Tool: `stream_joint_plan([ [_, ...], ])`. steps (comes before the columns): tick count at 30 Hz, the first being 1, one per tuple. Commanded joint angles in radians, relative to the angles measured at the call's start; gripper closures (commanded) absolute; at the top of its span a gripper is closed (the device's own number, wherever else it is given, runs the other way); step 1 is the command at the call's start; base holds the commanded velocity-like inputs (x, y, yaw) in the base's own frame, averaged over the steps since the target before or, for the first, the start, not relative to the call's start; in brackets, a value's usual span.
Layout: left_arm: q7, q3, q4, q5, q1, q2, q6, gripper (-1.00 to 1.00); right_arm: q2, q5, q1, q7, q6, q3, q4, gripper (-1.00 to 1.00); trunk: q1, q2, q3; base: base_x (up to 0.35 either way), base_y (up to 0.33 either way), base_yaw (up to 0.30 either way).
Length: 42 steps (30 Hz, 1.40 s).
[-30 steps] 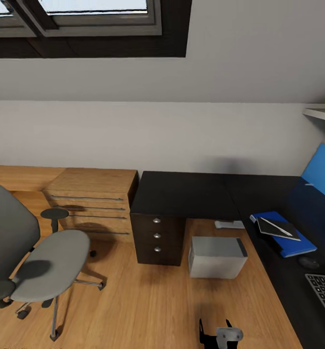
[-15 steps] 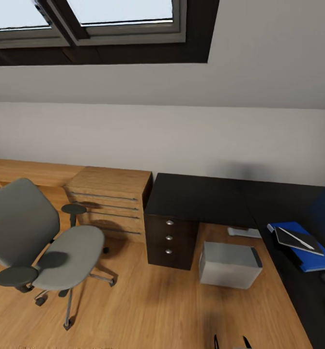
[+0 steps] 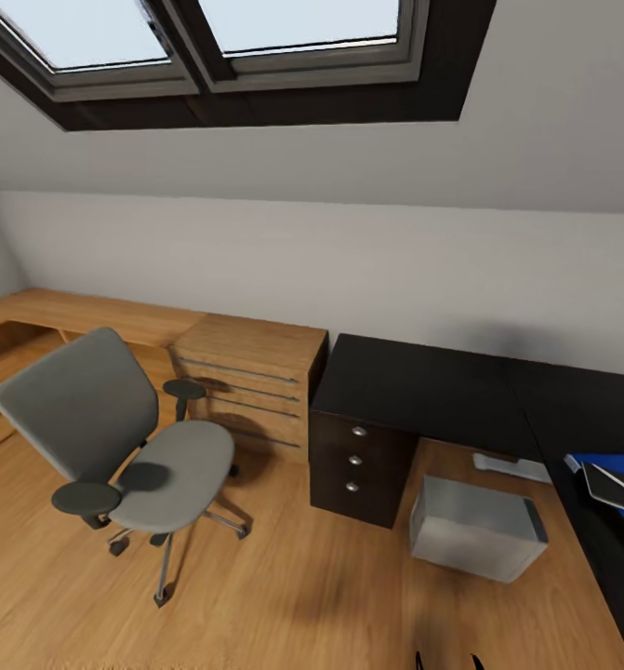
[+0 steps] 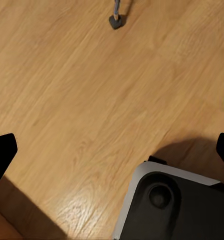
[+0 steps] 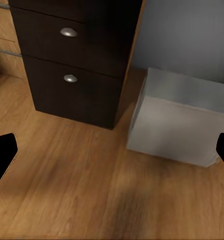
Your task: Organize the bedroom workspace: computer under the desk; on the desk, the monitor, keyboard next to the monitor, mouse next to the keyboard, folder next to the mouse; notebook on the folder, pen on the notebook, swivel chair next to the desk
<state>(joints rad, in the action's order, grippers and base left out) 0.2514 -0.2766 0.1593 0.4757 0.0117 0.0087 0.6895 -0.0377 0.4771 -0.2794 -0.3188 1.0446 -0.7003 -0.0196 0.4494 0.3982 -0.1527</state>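
Grippers: our left gripper (image 4: 112, 150) and right gripper (image 5: 112, 150) both spread wide, holding nothing.
Computer (image 5: 184, 120): matte grey box, ahead of our right gripper, beside black drawer unit (image 5: 71, 70).
Swivel chair (image 3: 116, 447): grey upholstery, chrome base; its caster (image 4: 115, 20) lies ahead of our left gripper.
Folder (image 3: 618, 470): blue, flat, on black desk (image 3: 423, 386).

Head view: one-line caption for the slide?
Empty swivel chair stands on wood floor, apart from the black desk; computer sits under it beside the drawer unit.
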Motion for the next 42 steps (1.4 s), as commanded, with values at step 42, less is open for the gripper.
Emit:
stream_joint_plan([
  [42,0.003,-0.005,-0.001,0.007,0.001,0.001,0.009,-1.0,-0.01,-0.001,0.006,-0.088,0.003,-0.013,0.008,-1.0,0.001,0.002,0.016,0.0,0.0,0.259],
])
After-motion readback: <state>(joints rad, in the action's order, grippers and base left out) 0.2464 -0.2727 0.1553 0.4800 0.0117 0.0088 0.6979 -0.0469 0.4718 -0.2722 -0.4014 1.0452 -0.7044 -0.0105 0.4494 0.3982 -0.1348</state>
